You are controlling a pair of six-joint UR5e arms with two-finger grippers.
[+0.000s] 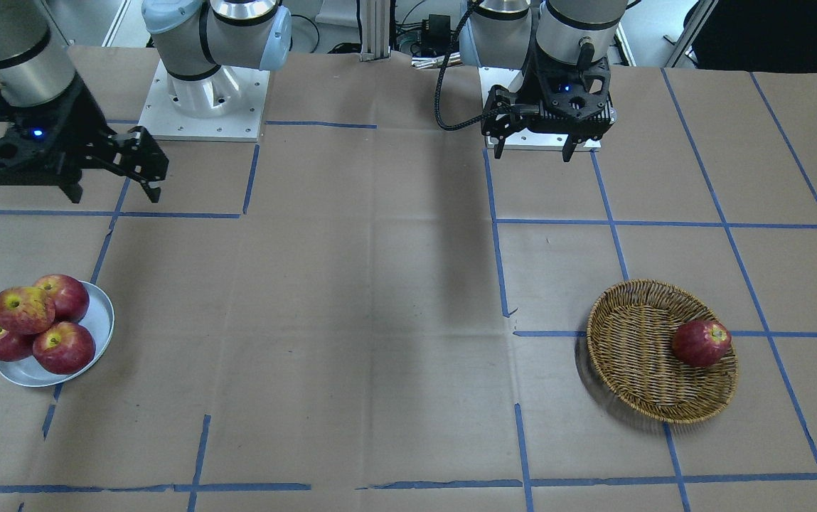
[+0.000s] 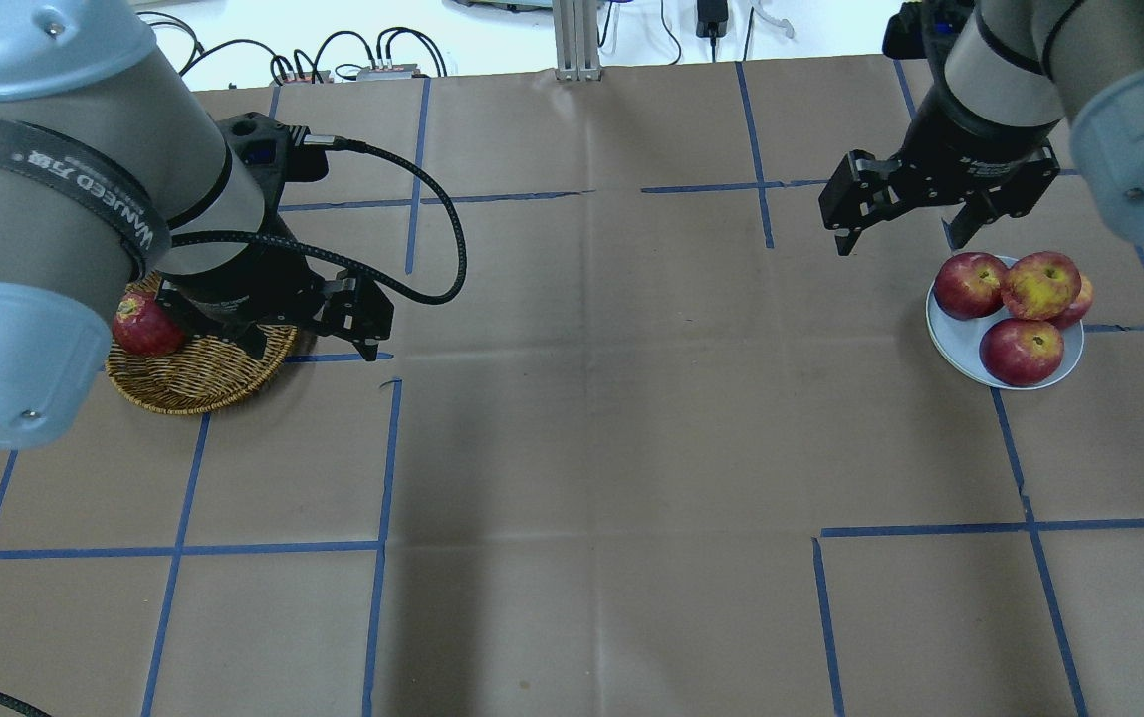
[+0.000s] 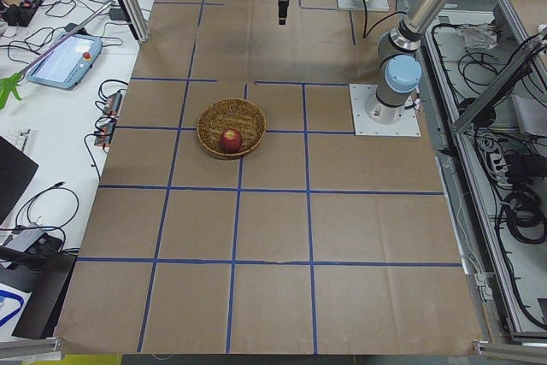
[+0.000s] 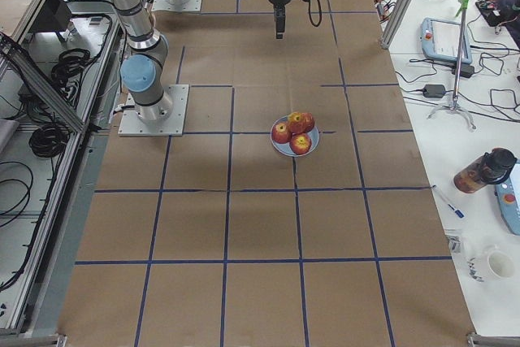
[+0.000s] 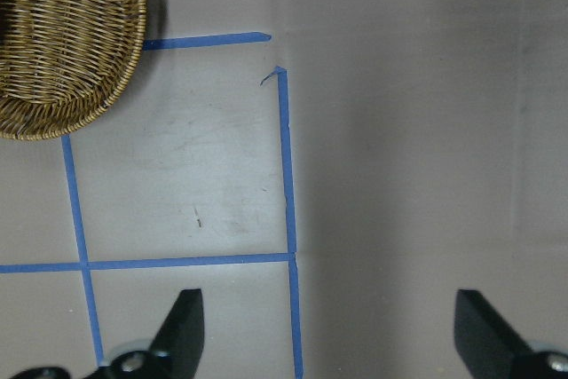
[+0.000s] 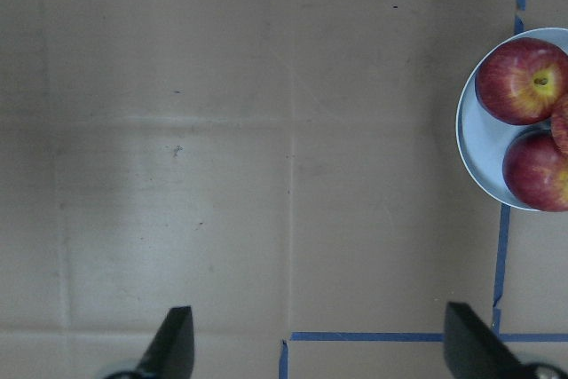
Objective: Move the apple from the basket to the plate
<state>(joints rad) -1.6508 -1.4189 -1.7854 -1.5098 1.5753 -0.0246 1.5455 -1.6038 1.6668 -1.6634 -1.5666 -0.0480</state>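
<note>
The lighter orange-red apple [image 1: 23, 309] with yellow streaks lies on top of three darker red apples on the pale plate [image 1: 99, 320]; it also shows in the overhead view [image 2: 1039, 284]. The wicker basket [image 1: 636, 348] holds one darker red apple [image 1: 701, 343]. My left gripper [image 1: 535, 146] is open and empty, raised near its base, apart from the basket [image 5: 62, 33]. My right gripper [image 1: 114, 192] is open and empty, raised beside the plate [image 6: 475, 130], not over it.
The table is covered in brown paper with a grid of blue tape lines [image 1: 497, 270]. The two arm bases [image 1: 202, 107] stand at the robot's edge. Benches with a tablet and cables [image 3: 64, 57] run along the far side.
</note>
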